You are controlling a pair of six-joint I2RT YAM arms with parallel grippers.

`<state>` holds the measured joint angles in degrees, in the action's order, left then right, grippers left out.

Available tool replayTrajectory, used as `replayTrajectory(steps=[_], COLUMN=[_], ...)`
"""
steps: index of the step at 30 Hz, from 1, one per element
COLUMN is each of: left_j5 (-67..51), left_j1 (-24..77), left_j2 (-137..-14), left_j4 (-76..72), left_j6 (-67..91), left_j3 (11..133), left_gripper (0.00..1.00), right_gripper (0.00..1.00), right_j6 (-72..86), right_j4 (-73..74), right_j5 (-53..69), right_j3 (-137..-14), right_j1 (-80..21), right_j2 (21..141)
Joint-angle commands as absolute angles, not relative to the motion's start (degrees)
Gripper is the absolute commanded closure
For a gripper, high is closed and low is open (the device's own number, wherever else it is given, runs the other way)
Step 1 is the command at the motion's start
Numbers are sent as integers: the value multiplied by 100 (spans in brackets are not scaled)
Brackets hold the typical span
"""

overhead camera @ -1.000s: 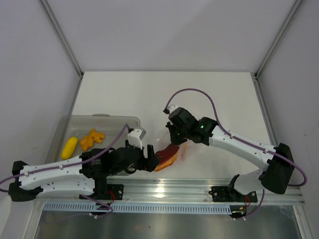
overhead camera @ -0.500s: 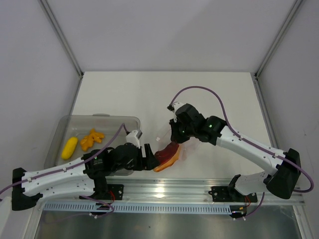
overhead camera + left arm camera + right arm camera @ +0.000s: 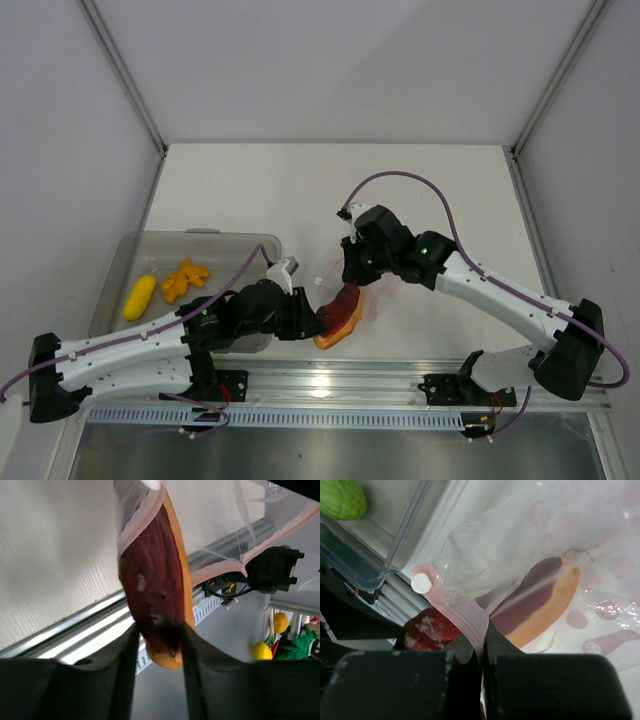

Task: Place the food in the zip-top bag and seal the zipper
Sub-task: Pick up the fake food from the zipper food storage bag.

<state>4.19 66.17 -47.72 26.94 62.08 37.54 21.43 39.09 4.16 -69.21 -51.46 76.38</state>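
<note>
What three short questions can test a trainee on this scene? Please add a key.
1. True or false: the left gripper holds the slice.
2. What does the right gripper pinch? A) the slice B) the zipper C) nothing
3. Fill in: the yellow piece and the orange pieces lie in the grey ____.

Key: 1 false; 2 B; 3 bin.
</note>
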Motion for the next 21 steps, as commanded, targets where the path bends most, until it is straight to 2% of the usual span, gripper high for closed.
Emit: replayTrajectory(steps=[1, 3, 4, 6, 12, 21], left_j5=[211, 237, 246, 298, 422, 703], left_j1=[6574, 6566, 6574, 6539, 6513, 6364], left_j2=[-4825, -4843, -4860, -4930, -5080, -4904], left_j4=[2356, 2364, 2364, 2425, 2452, 2285], left_j6=[6258, 6240, 6179, 6100, 5783, 5950], left_j3=[3797, 3840, 3902, 4043, 4482, 4439], left_gripper=[63, 72, 84, 99, 99, 99], right_gripper=[100, 100, 100, 100, 100, 100], right_j6=[2215, 2224, 2241, 2250, 2347, 2435], right_j4=[3709, 3718, 3718, 3700, 3639, 3630], right_j5=[527, 562, 580, 641, 808, 914], right_j3=[-7005, -7014, -7005, -6996, -6996, -7005], right_j1=[-5106, -5089, -5080, -5054, -4992, -4966], right_j2=[7418, 7400, 7383, 7400, 7374, 7313])
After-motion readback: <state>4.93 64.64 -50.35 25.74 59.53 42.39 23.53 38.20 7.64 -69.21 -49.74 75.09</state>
